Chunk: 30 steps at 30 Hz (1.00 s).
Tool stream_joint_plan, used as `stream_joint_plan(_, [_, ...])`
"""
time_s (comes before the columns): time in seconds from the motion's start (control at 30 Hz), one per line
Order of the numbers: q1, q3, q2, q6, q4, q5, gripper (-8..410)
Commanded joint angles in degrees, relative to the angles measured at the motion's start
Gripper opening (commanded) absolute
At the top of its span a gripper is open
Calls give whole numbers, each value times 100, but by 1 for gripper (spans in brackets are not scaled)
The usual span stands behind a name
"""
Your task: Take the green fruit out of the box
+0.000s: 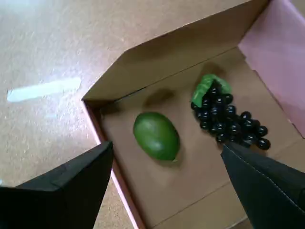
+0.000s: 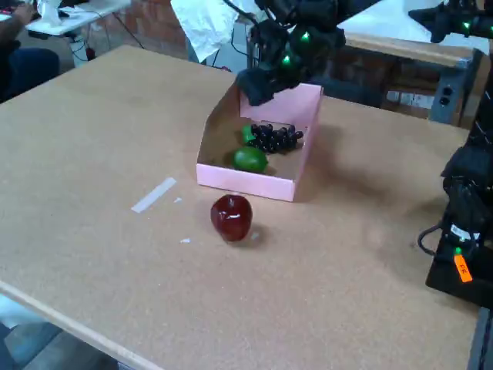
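Gripper (image 1: 167,164) spread wide above green fruit (image 1: 156,135), mid-frame in box (image 1: 162,52); grapes (image 1: 228,119) just right, risk snagging them.

The setting is appearing as a robotics lab or workshop. A large bare work table (image 2: 92,154) with a cork-like brown top is serving as the bench. A strip of white tape (image 2: 153,194) is lying on its surface as a marker. Black electronic equipment (image 2: 462,231) with an orange tag and trailing cables is standing at the right edge of the fixed view. Green indicator lights are glowing on the robot arm (image 2: 296,35). Behind it, a second workbench (image 2: 408,50) with a metal frame is standing before a brick wall (image 2: 150,19).
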Motion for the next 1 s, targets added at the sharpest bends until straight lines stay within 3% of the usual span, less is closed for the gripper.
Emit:
stream_joint_plan(0.0, [0,4,214,-164,28,-42,317])
stream_joint_plan(0.27, [-2,4,791,-662,227,-17,317])
stream_joint_plan(0.5, [-81,114,1075,-1056,669,511,317])
stream_joint_plan(0.8, [-149,872,1696,-1495,461,485,317])
stream_joint_plan(0.97, [-129,1403,2024,-1775,-129,476,317])
